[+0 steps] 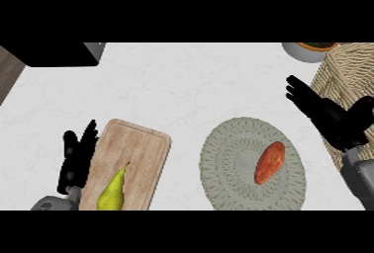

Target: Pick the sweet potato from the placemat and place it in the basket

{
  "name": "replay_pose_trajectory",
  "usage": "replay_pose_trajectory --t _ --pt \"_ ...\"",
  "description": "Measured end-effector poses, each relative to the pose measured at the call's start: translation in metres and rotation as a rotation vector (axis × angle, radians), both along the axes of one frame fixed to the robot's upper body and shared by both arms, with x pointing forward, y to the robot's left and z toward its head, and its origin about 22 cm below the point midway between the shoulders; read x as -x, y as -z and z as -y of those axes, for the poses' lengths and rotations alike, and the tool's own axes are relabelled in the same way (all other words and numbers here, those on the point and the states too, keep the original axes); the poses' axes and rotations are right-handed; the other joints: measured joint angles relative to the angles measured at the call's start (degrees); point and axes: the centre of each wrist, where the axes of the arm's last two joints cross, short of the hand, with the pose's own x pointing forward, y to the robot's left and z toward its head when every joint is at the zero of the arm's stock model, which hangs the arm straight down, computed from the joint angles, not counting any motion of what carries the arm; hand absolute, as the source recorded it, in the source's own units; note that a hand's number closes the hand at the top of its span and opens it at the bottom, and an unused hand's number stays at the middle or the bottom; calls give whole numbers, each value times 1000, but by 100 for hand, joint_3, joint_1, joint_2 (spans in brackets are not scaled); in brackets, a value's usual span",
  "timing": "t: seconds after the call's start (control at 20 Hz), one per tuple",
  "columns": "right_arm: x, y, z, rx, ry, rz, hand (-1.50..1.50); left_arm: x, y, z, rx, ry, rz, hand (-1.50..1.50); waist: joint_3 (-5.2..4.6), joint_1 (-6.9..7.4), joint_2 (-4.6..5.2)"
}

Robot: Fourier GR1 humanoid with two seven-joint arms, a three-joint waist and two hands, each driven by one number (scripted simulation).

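Note:
An orange sweet potato [269, 162] lies on the right half of a round grey woven placemat [234, 163]. A woven wicker basket [347, 69] stands at the right edge, partly cut off. My right hand [332, 118] hovers open above and to the right of the sweet potato, between it and the basket, fingers stretched toward the far side. It touches nothing. My left hand [76, 158] rests open at the lower left, fingers up, beside a wooden board.
A wooden cutting board [135, 158] lies left of the placemat with a yellow-green pear [113, 192] on it. A grey pot holding dark contents [310, 49] sits at the far right. A dark box [55, 53] occupies the far left corner.

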Motion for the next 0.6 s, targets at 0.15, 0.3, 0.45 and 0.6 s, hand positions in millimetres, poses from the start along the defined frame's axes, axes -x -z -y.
replay_pose_trajectory --t 0.15,0.3,0.45,0.6 --pt "-2 -5 14 -94 59 109 150 -9 -18 -10 -17 11 51 0 -83 -34 -22" --pt "-5 -22 37 -239 160 304 150 -21 -41 -25 -43 38 143 0 -114 -111 -50" --pt "-1 -25 29 -71 28 458 -150 -29 -54 -27 -22 88 182 0 -143 -59 -40" --pt "5 -9 -7 38 -9 583 -150 -35 -67 -35 -4 114 205 0 -160 -14 -43"
